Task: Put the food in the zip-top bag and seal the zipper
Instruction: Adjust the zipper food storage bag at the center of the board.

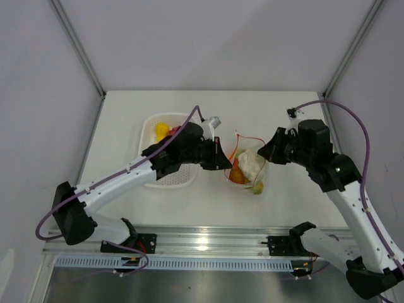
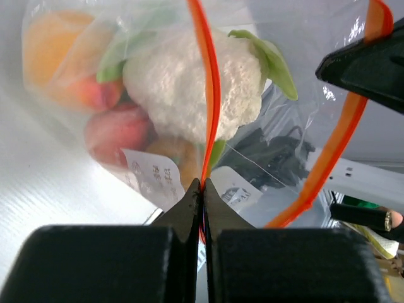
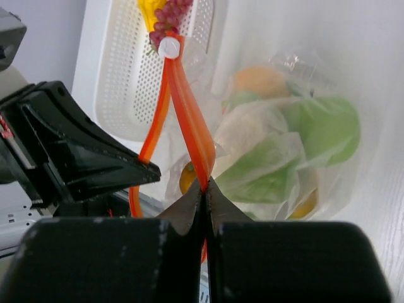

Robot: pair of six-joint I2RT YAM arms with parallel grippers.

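- From above, the zip-top bag (image 1: 249,165) lies on the white tabletop (image 1: 126,113) between the two arms. The left claw (image 1: 221,159) is at the bag's left edge and the right claw (image 1: 264,151) at its right edge. How either one grips cannot be made out from here.
- The left wrist view settles it for that side. The left claw (image 2: 202,186) is pressed fully together on the orange-red zipper (image 2: 211,82), which runs up from its tips across the bag.
- That same view looks through the clear plastic to a white cauliflower (image 2: 189,82). A red peach (image 2: 120,129) sits below and left of it, and an orange fruit (image 2: 53,44) is in the bag's upper left corner.
- The right wrist view shows the right claw (image 3: 205,186) clamped just as tightly on the zipper (image 3: 189,120). The strip's two sides stand apart, so the mouth is unsealed.
- This view shows a green apple (image 3: 328,126) inside the bag.
- Beyond the bag it also shows the white perforated basket (image 3: 126,69), with purple-red grapes (image 3: 167,16) in it.
- The overhead view places that basket (image 1: 167,180) just left of the bag, partly under the left arm.
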